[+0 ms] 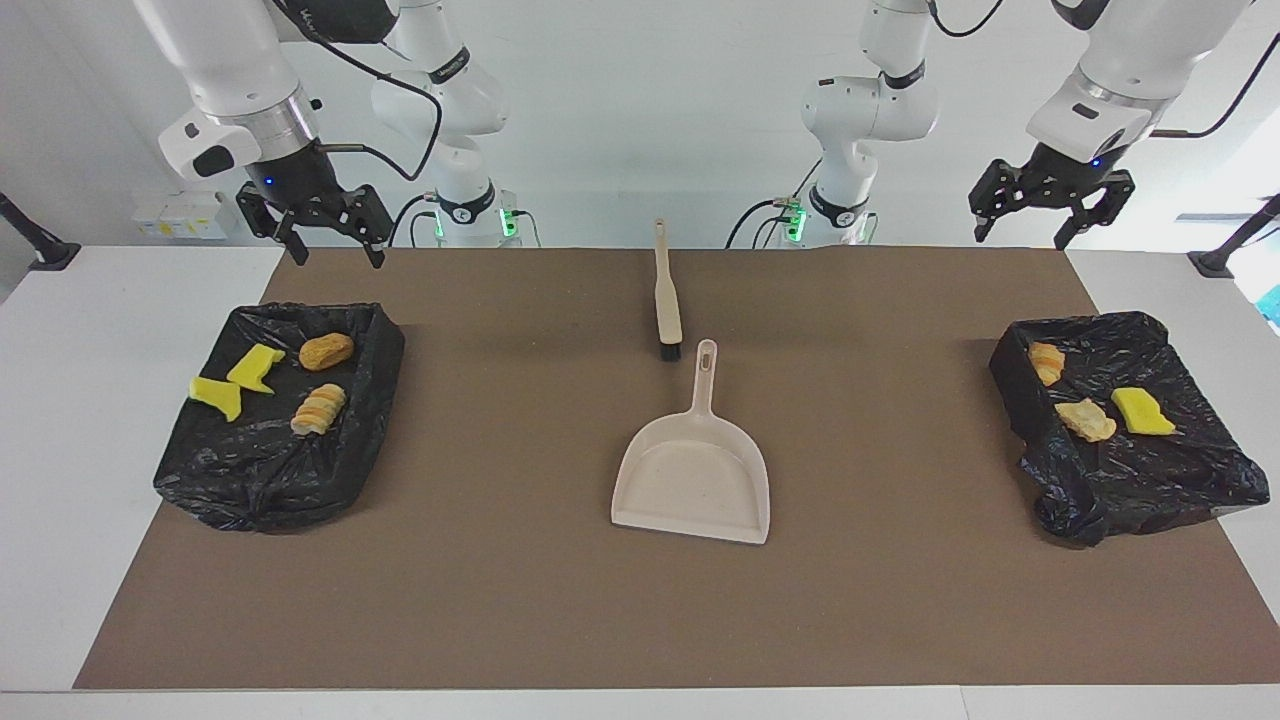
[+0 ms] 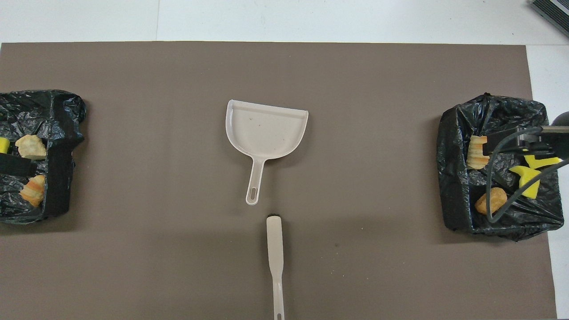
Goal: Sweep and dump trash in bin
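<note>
The trash lies in two black bag-lined bins. The bin (image 1: 250,470) at the right arm's end holds two yellow sponge pieces (image 1: 255,368) and two bread chunks (image 1: 326,351). The bin (image 1: 1130,480) at the left arm's end holds two bread chunks (image 1: 1086,419) and a yellow sponge piece (image 1: 1141,410). The beige dustpan (image 1: 692,470) lies empty at the table's middle. The beige brush (image 1: 667,295) lies nearer to the robots, bristles toward the pan's handle. My right gripper (image 1: 338,255) is open and raised over its bin's near edge. My left gripper (image 1: 1020,238) is open and raised near the other bin.
A brown mat (image 1: 500,600) covers the table, with white table edge (image 1: 60,450) around it. In the overhead view, the dustpan (image 2: 266,133) and brush (image 2: 275,253) lie between the bins (image 2: 453,178) (image 2: 58,178). A cable (image 2: 493,186) hangs over the bin at the right arm's end.
</note>
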Motion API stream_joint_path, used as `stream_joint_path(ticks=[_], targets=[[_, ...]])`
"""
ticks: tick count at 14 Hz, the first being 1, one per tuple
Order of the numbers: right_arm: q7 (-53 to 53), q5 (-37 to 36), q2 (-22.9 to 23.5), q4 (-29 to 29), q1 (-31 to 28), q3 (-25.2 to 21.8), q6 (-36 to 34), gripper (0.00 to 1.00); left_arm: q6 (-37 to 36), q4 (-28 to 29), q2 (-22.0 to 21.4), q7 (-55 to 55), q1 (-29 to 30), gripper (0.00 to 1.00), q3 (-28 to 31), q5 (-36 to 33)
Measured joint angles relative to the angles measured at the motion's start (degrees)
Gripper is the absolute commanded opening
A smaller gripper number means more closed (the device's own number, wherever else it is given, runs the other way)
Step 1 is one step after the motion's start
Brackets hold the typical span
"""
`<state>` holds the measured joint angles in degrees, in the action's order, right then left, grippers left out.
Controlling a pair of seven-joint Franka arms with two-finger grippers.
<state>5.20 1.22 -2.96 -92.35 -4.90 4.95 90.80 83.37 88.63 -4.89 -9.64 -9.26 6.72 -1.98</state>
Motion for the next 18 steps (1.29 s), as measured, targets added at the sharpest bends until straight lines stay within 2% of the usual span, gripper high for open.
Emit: stream_joint_path(ticks=[14,18], targets=[[0.0,0.0,0.0,0.0,0.0,0.0,0.0,1.00,0.1,-0.3,0.6,0.0,0.1,1.00,0.0,0.0],[0.0,0.0,0.0,0.0,0.0,0.0,0.0,1.00,0.1,-0.3,0.6,0.0,3.2,1.00,-2.1,0.2]])
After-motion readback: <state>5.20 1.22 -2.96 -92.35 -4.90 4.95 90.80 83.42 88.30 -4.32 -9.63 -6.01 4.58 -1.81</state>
